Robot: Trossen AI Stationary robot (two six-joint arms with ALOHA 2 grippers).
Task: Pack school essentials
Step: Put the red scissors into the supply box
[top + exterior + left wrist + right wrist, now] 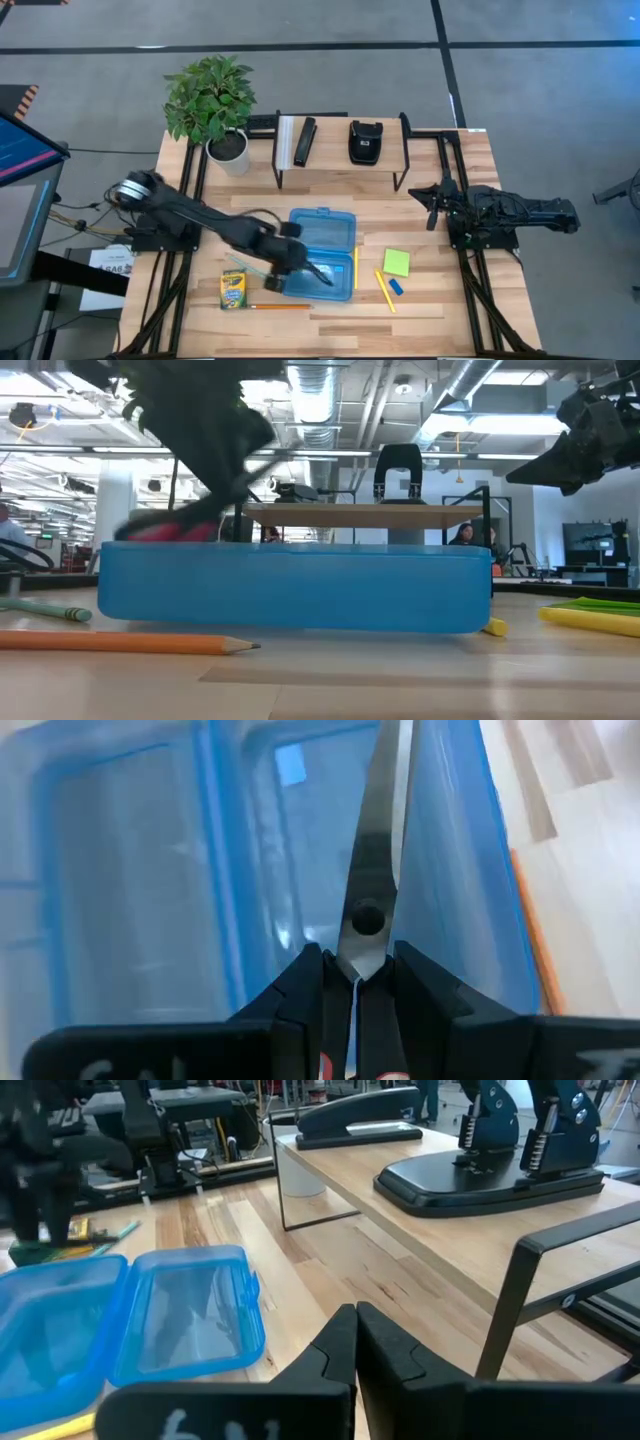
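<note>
The scissors [372, 870] are being held by the left end effector [292, 262], its dark fingers [305, 995] clamped narrowly just behind the pivot screw, so the closed steel blades are pointing straight ahead of it and down into the open blue case [322, 252]. The red handles are lying back between the fingers. To do this step well, the blades should be lowered until they are lying flat on the case floor and parallel to its long wall, and only then should the grip be released; a tilted drop risks the tips being caught on the rim. The steel is smooth and glossy, the case a translucent, ribbed, rounded plastic shell.

Just beside the left end effector, on the table [440, 300], the green-yellow crayon box [233, 289] is lying flat, a small printed carton, with an orange pencil [275, 306] below it. Beyond the case, on its far side from the end effector, yellow pencils [384, 289] are lying loose, slim and hard, next to the lime-green sticky-note pad [397, 262] and the small blue eraser [396, 287].

Well apart, the right end effector [434, 197] is being kept waiting at the table's right edge with its fingers pressed together on nothing. Farthest off, a black stapler [304, 141] is resting on a wooden shelf [330, 165].
</note>
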